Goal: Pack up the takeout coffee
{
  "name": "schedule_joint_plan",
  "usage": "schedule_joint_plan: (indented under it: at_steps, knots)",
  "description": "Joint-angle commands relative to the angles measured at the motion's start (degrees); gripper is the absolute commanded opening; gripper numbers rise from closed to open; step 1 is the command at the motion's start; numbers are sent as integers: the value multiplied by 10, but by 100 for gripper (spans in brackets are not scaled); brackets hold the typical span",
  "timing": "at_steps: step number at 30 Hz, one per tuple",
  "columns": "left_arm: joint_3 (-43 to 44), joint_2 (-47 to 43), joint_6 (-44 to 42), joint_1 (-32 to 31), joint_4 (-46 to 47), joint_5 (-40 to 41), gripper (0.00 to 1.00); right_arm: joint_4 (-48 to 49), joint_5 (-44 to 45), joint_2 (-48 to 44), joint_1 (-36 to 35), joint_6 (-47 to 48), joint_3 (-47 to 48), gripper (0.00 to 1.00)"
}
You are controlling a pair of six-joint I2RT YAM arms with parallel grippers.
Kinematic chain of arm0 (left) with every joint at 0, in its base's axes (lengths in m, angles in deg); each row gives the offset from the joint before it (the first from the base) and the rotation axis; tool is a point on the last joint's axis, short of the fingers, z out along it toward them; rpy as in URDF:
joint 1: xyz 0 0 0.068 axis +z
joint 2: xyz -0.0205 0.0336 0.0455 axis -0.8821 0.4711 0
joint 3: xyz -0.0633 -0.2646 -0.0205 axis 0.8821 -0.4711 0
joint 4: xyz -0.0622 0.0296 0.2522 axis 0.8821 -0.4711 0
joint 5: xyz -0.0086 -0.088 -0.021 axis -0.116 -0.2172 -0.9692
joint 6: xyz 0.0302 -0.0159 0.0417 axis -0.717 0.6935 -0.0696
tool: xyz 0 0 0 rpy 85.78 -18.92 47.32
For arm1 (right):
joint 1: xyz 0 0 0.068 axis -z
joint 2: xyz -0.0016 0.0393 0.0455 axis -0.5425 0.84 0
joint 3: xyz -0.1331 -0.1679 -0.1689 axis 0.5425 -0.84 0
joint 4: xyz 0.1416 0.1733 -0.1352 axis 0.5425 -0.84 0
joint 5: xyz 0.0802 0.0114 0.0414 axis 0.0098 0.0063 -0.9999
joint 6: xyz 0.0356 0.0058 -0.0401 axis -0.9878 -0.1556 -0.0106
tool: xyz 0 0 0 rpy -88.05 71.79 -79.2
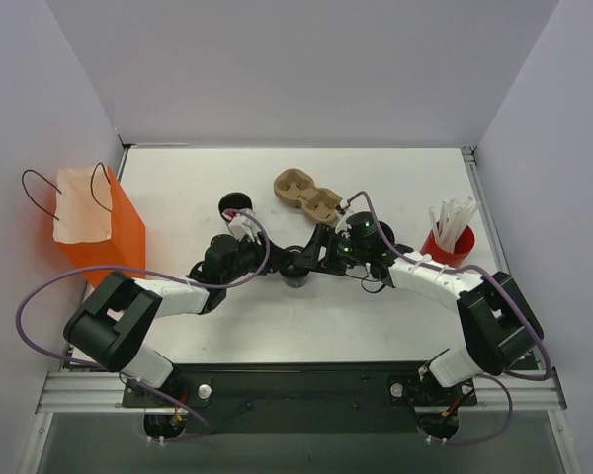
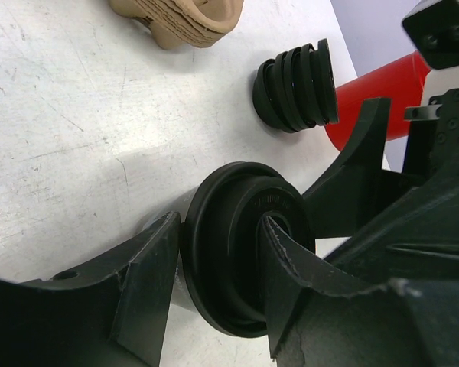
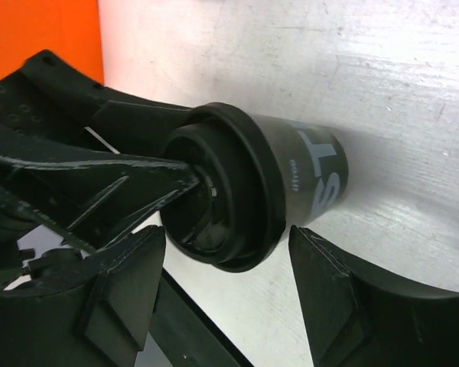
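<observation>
The takeout coffee (image 3: pixel 310 164) stands upright between both grippers. The left gripper (image 2: pixel 220 229) is partly closed on its top, one finger against the rim and one across the lid (image 2: pixel 229 306), likely to steady it. The right gripper (image 3: pixel 226 237) straddles the cup with jaws wide, touching neither side. The orange bag (image 1: pixel 119 232) sits well apart, beyond the left gripper.

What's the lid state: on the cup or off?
On. In both wrist views the black lid sits seated over the mouth of the cup, its rim closed all around.
</observation>
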Motion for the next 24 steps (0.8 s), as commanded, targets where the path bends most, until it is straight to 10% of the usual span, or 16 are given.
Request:
schedule_joint_plan:
  at_steps: [1, 15, 24]
  knots:
    - [-51, 35, -22, -5, -207, 25, 54, 29, 71, 14, -13, -26, -15, 65]
    - [-46, 21, 8, -19, -200, 17, 53, 65, 70, 66, -15, -38, -14, 48]
    - [40, -60, -31, -4, -321, 13, 58, -106, 0, 110, 30, 63, 73, 34]
